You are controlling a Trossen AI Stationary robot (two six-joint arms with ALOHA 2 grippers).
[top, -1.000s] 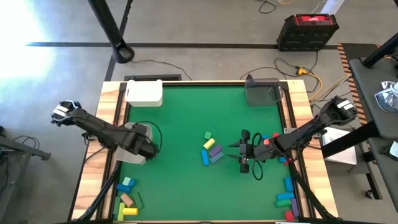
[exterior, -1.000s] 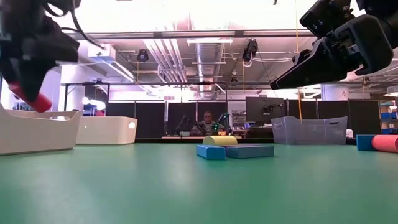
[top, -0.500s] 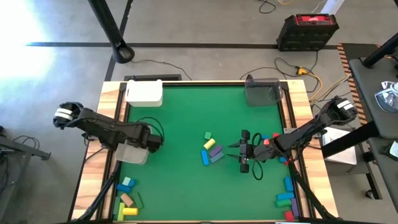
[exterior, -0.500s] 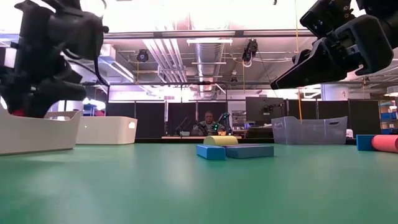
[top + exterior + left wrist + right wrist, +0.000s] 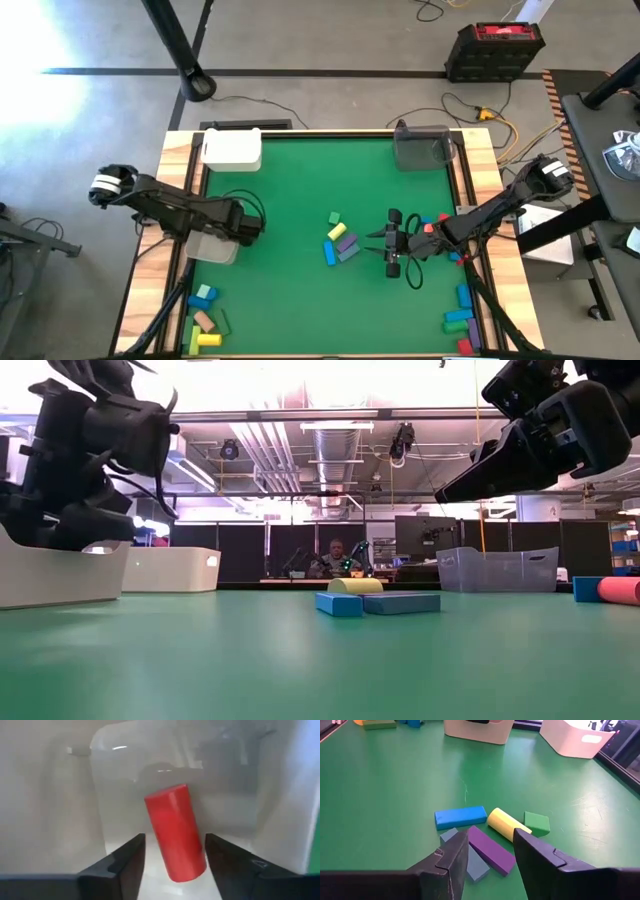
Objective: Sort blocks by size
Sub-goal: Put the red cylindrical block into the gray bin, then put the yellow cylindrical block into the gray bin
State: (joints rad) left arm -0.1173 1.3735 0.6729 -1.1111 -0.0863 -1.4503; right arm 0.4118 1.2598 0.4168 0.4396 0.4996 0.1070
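Green felt [image 5: 300, 290] from above shows your left gripper [image 5: 243, 229] over the white tray [image 5: 212, 248]; its wrist view shows fingers spread, red cylinder [image 5: 176, 831] released inside, while your parted right gripper [image 5: 490, 852] could scatter the blue bar [image 5: 460, 816] pile.

White bins [image 5: 231, 150] and a clear bin [image 5: 421, 148] on the green worktop [image 5: 300, 290]; seated person [image 5: 334, 557] beyond.

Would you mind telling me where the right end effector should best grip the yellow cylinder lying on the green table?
Grip the yellow cylinder mid-length, coming straight down, fingers across its round sides. It lies flat between the purple bar and green block, so its ends are crowded.
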